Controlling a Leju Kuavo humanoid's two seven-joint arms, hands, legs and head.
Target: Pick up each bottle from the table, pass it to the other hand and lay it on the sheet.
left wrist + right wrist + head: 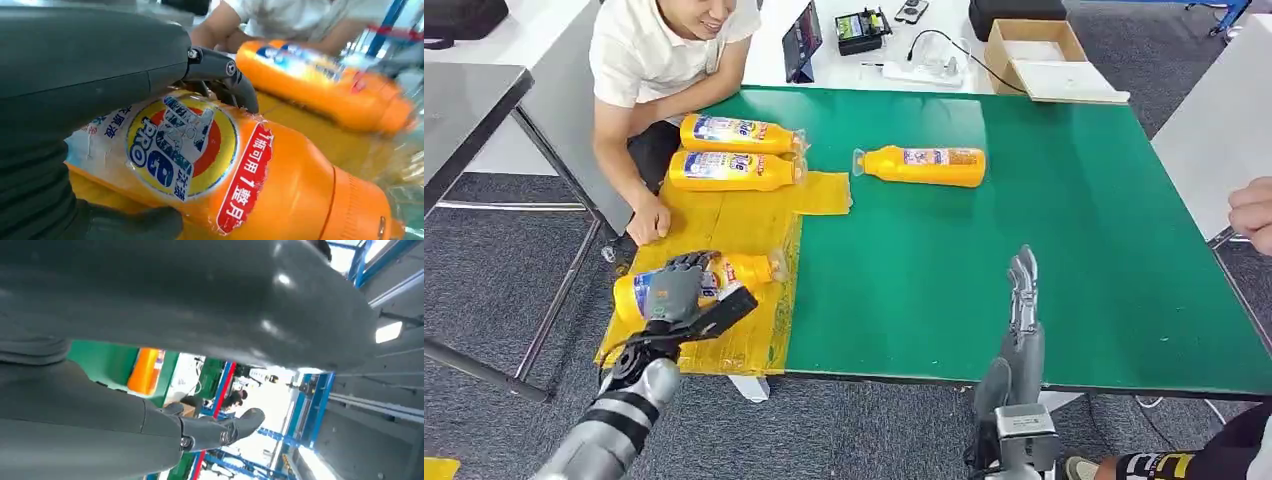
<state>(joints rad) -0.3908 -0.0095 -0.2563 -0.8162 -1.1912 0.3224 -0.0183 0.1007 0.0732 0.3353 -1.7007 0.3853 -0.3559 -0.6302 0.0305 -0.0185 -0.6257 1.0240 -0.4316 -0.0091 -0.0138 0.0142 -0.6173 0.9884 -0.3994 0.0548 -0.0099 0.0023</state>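
My left robot hand (679, 290) grips the glossy, probably slippery detergent bottle (749, 270) around its labelled body; my right robot hand (1022, 300) hangs open.

A sheet (724, 225) covers the table's (1064, 250) left edge, running from its near corner towards the far one. Two bottles (742, 133) (734, 171) lie side by side at the sheet's far end. A third bottle (742, 271) lies near its front edge, under the left hand (676, 288). A fourth bottle (924, 165) lies off the sheet, towards the table's far edge. The right hand (1022, 290) is over the table's near edge.
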